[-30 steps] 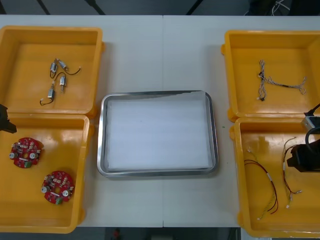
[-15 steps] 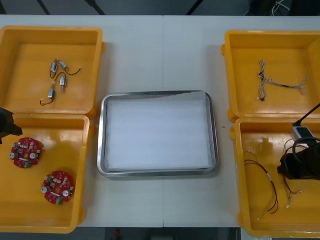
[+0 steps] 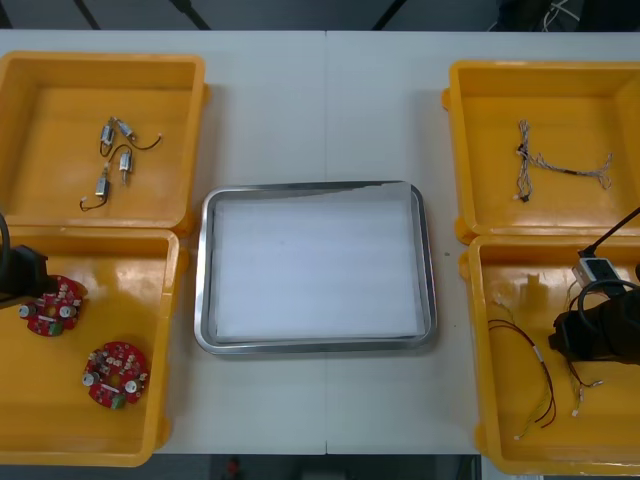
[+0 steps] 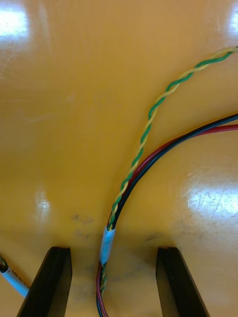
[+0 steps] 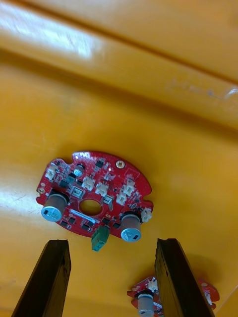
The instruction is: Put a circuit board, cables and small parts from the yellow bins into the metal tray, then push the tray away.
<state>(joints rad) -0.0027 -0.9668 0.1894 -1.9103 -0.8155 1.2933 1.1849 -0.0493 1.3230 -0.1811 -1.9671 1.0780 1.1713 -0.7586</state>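
Two round red circuit boards (image 3: 52,305) (image 3: 115,373) lie in the near left yellow bin (image 3: 170,330). My left gripper (image 3: 22,272) hangs at that bin's outer side, beside the farther board. In the left wrist view it (image 5: 112,242) is open, and that board (image 5: 94,195) lies just beyond the fingertips. My right gripper (image 3: 590,335) is low in the near right yellow bin (image 3: 480,400). It (image 4: 113,252) is open astride a bundle of green-yellow, red and black cables (image 4: 106,242). The metal tray (image 3: 205,300), white inside, sits between the bins.
The far left bin (image 3: 195,120) holds several small metal parts (image 3: 115,155). A thin cable (image 3: 560,165) lies in the far right bin (image 3: 455,150). Red and dark cables (image 3: 530,370) spread over the near right bin's floor. A second board (image 5: 168,294) shows by the right finger.
My left gripper has come in and down towards the farther circuit board. My right gripper has shifted a little left and lower over the cables.
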